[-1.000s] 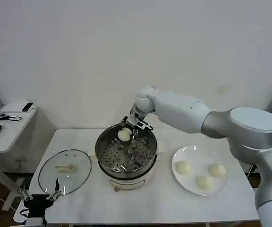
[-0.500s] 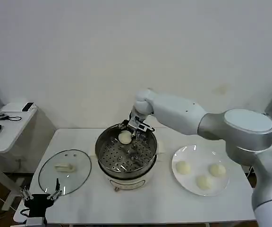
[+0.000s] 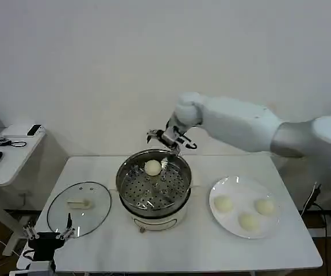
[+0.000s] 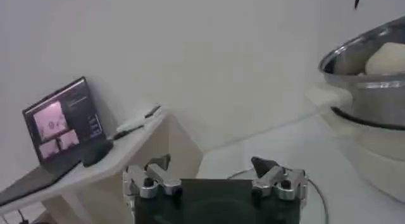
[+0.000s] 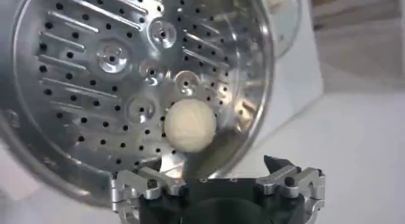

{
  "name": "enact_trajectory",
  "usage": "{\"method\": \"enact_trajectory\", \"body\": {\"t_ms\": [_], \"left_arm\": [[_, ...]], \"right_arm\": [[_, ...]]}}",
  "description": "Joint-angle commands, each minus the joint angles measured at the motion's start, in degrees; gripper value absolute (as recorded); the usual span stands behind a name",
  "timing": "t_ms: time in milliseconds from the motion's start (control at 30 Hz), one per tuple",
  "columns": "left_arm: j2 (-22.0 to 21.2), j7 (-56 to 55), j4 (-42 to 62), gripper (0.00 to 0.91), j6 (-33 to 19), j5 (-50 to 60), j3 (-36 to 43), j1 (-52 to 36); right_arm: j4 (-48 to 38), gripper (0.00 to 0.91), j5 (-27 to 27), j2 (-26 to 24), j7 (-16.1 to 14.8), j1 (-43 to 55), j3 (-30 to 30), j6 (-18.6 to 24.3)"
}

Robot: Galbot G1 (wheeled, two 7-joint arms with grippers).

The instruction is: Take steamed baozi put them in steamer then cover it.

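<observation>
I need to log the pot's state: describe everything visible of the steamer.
The steamer is a round, shiny steel pot on a cream-white base, standing upright mid-table between the cover and the plate. Its perforated steel tray holds one baozi near the far wall. It is uncovered; the open right gripper hovers above its far rim.

Count was four baozi total — one baozi point(image 3: 152, 167) in the steamer point(image 3: 132, 197), three baozi point(image 3: 247, 212) on the one white plate point(image 3: 233, 229). One steamer, one glass cover point(image 3: 79, 209), two grippers — right gripper point(image 3: 169, 140), left gripper point(image 3: 47, 236).
</observation>
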Motion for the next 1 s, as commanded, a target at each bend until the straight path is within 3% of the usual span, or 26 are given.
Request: {"method": "enact_trajectory", "body": {"t_ms": [33, 200, 433, 767, 1000], "left_arm": [[2.23, -0.03, 0.08, 0.907, 0.10, -1.32, 0.02, -0.22], [3.28, 0.20, 0.56, 0.907, 0.33, -1.42, 1.22, -1.85], [4.32, 0.50, 1.75, 0.907, 0.55, -1.35, 2.62, -3.04], [3.70, 0.74, 2.41, 0.907, 0.38, -1.12, 2.71, -3.23], [3.19, 0.94, 2.72, 0.907, 0.47, -1.00, 2.61, -3.10]], "right_arm": [[18.12, 0.907, 7.52, -23.03, 0.24, 6.91, -4.45, -16.35], [23.87, 0.907, 6.55, -34.17, 1.19, 3.83, -9.02, -20.55], [24.64, 0.907, 4.50, -38.36, 2.07, -5.68, -7.32, -21.92], [18.41, 0.907, 1.27, -34.88, 3.43, -25.22, 5.11, -22.41], [10.31, 0.907, -0.54, -26.18, 3.79, -33.32, 12.08, -22.18]]}}
